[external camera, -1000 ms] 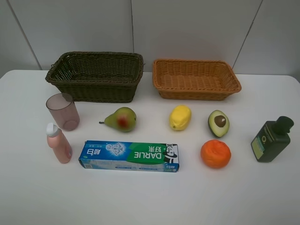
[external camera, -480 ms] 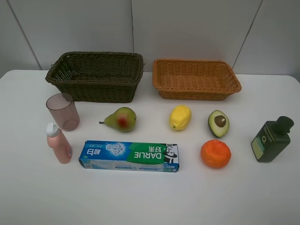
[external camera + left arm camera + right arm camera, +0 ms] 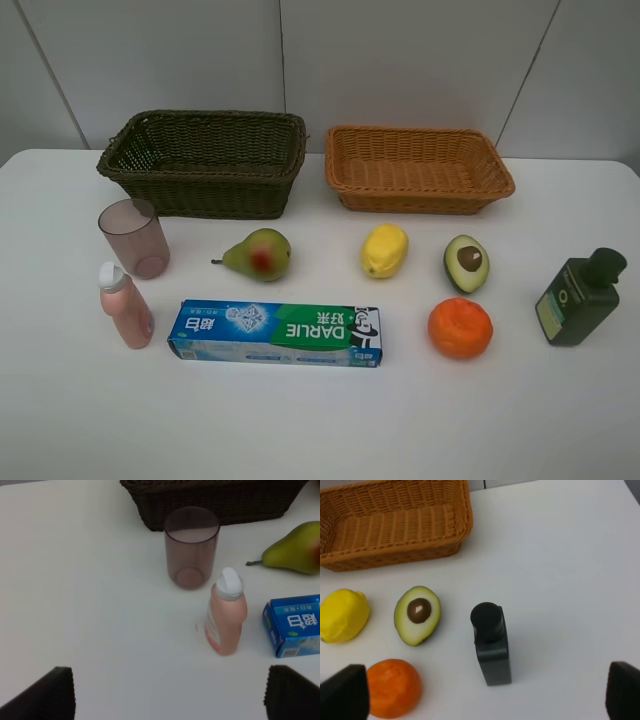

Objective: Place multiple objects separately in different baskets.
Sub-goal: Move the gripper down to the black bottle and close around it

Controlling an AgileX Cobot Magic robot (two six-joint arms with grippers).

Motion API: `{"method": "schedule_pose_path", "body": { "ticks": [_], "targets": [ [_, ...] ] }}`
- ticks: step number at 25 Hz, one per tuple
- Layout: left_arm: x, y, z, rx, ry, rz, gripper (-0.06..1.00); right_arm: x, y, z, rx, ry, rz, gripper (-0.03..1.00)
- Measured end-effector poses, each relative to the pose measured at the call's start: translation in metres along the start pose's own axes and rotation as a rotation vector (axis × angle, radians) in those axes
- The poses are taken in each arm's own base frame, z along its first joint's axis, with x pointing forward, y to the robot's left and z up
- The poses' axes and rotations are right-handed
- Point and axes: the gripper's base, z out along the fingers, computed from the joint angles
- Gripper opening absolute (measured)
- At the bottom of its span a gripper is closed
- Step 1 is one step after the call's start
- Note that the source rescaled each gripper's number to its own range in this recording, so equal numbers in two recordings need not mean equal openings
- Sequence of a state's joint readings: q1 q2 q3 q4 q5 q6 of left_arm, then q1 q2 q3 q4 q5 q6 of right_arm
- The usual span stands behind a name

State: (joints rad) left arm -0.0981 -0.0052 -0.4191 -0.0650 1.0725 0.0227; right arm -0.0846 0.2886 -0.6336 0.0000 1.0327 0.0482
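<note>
Left gripper point(image 3: 170, 695) and right gripper point(image 3: 485, 692) are wide open, empty; I should centre the right over the dark green bottle by the table point(image 3: 60, 420)'s right edge.

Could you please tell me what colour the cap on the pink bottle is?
White; the cap on the pink bottle shows best in the left wrist view.

1. The left gripper point(image 3: 167, 696) stood wide open. Only the tips of its two dark fingertips point(image 3: 45, 697) showed in its wrist view, far apart, with nothing held between them.
2. The right gripper point(image 3: 482, 695) was spread just as wide, its dark fingertips point(image 3: 344, 694) well apart and empty.
3. Both grippers seemed to hang raised and angled downward; the arms' pose could not be told.
</note>
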Motion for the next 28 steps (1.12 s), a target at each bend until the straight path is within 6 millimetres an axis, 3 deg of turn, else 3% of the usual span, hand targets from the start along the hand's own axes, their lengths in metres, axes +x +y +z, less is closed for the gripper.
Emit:
{"method": "schedule_pose_path", "body": {
  "ticks": [12,28],
  "targets": [
    [0.0,0.0,0.0,0.0,0.0,0.0,1.0,-0.039,0.003,0.075,0.002,0.267,0.011,1.0],
    [0.0,0.001,0.0,-0.007,0.0,0.004,1.0,-0.035,0.003,0.167,0.017,0.536,0.009,1.0]
  ]
}}
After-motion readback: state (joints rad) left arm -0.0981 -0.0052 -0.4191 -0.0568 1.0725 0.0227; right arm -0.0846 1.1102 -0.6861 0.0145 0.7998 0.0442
